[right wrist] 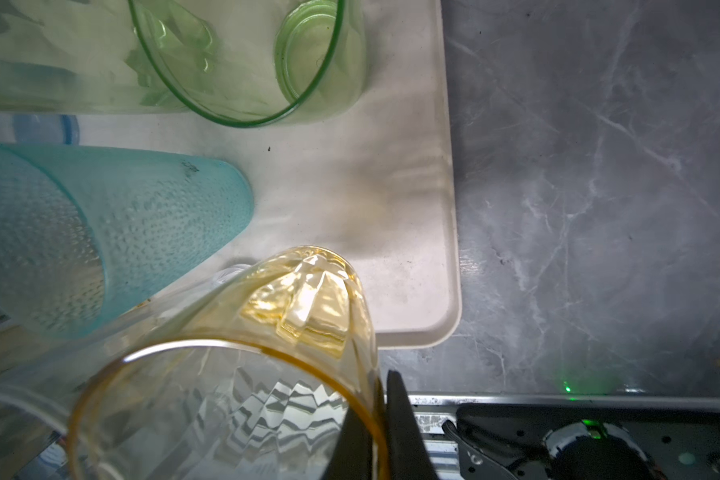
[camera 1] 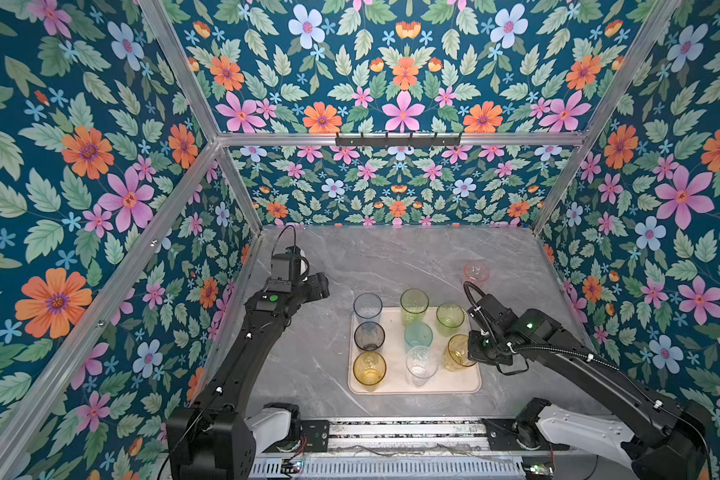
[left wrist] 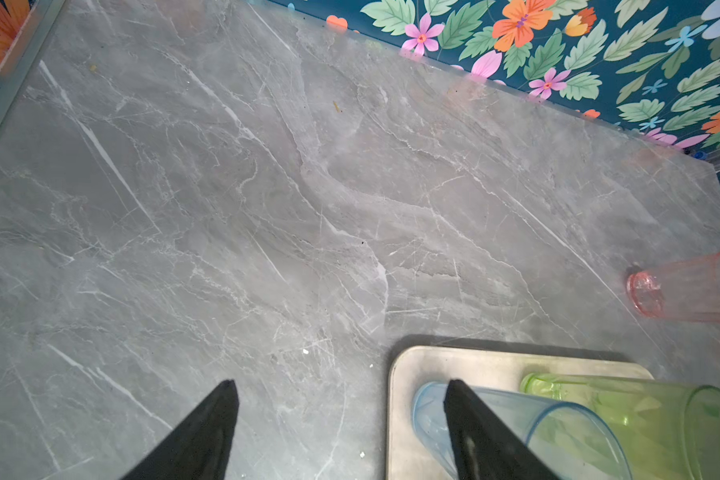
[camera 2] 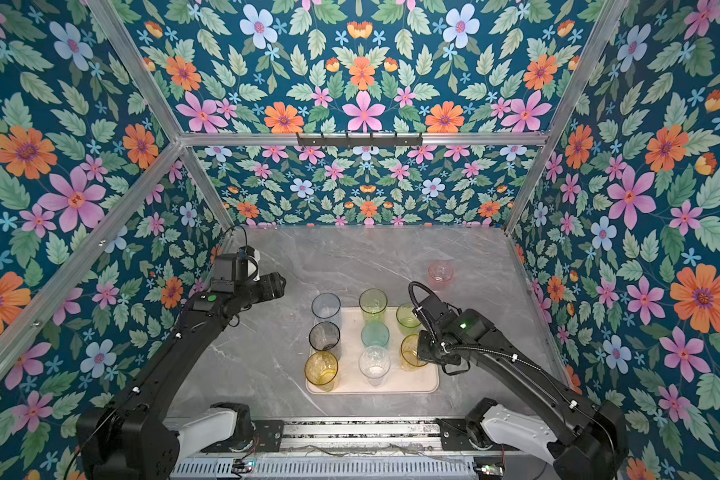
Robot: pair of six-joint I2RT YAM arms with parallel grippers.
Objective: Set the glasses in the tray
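- Nearly finished: eight of the glasses stand upright inside the tray (camera 1: 462, 380) in both top views, in three columns.
- At the tray's 4 o'clock, the yellow glass (camera 1: 456, 352) sits within the rim. The right gripper (right wrist: 381, 415) pinches its lip, one finger inside the glass and one outside. Whether the base rests fully on the tray floor I cannot tell.
- The pink glass (camera 1: 476, 272) is the only one outside. It stands on the grey table (camera 1: 308, 374) at about 1 o'clock from the tray, apart from it.
- The left gripper (left wrist: 339, 384) hangs with jaws spread and empty over the table at the tray's 10 o'clock, near the blue glass (left wrist: 429, 415).
- What remains, as I judge it, is to let go of the yellow glass and then bring in the pink one. Bare floor shows near the tray's 5 o'clock corner.
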